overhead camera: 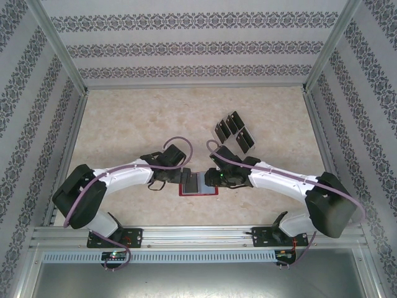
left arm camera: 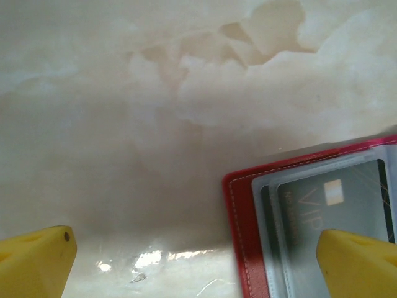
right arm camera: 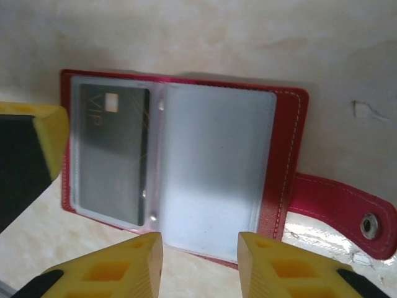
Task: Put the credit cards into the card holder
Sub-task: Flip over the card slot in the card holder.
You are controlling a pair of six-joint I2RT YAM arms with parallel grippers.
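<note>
The red card holder [overhead camera: 200,187] lies open on the table between my two grippers. Its left clear pocket holds one dark credit card [right arm camera: 115,155] marked VIP, and the right pocket [right arm camera: 217,167] is bare. The snap tab [right arm camera: 347,208] sticks out to the right. My right gripper [right arm camera: 198,243] hovers over the holder's right side, open with nothing between its fingers. My left gripper [left arm camera: 195,239] is wide open; one yellow finger [left arm camera: 356,261] rests over the carded pocket [left arm camera: 335,205], the other [left arm camera: 37,257] over bare table. Several loose black credit cards [overhead camera: 232,131] lie at the back right.
The marble-patterned tabletop [overhead camera: 136,124] stretches wide to the left and behind the holder. Metal frame rails [overhead camera: 68,155] and patterned walls close in the sides and back. Both arms [overhead camera: 124,171] reach inward from the near corners.
</note>
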